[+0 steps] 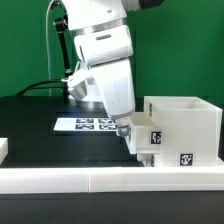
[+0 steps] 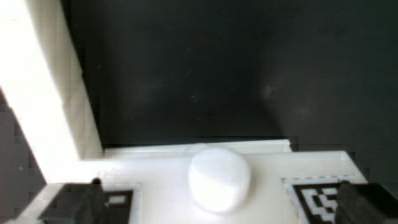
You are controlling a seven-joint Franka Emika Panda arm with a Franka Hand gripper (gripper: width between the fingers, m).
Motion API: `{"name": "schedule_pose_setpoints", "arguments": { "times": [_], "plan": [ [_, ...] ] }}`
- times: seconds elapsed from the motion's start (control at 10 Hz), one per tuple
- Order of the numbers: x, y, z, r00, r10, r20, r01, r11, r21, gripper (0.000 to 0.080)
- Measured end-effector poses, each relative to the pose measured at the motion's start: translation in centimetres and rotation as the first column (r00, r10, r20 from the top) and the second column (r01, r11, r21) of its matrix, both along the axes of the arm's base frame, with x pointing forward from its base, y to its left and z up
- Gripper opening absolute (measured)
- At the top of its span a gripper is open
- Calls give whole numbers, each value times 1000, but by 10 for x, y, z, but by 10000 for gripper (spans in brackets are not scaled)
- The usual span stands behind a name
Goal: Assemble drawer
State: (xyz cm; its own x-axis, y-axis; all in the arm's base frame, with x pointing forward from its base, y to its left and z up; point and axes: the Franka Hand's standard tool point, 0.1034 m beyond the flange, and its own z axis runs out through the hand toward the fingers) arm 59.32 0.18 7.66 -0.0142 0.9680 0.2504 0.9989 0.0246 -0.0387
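The large white drawer shell [image 1: 185, 122] stands at the exterior view's right. A small knobbed tray [image 1: 147, 141] sits at its near-left side, partly inside it. My gripper [image 1: 126, 129] is tilted toward the tray's front. In the wrist view the tray's front panel [image 2: 160, 168] fills the near edge, with its oval knob [image 2: 217, 178] centred between my fingers. The fingertips [image 2: 68, 205] stand wide apart, one over each tag [image 2: 326, 192] of the panel, and close on nothing. A white border rail [image 2: 57, 85] runs alongside. My gripper [image 2: 222, 208] is open.
The marker board [image 1: 88, 124] lies on the black table behind the arm. A long white border rail [image 1: 100, 181] runs along the front edge. A white part [image 1: 3, 149] shows at the exterior view's left edge. Cables hang behind the arm.
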Motion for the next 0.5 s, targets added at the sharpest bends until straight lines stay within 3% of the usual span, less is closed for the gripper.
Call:
{"name": "schedule_pose_setpoints", "arguments": {
  "times": [0.2,0.5],
  "plan": [
    [0,10,-1,1000,22,1,-22,1000,7,649],
    [0,11,-4,1000,28,10,-28,1000,6,649]
  ]
}}
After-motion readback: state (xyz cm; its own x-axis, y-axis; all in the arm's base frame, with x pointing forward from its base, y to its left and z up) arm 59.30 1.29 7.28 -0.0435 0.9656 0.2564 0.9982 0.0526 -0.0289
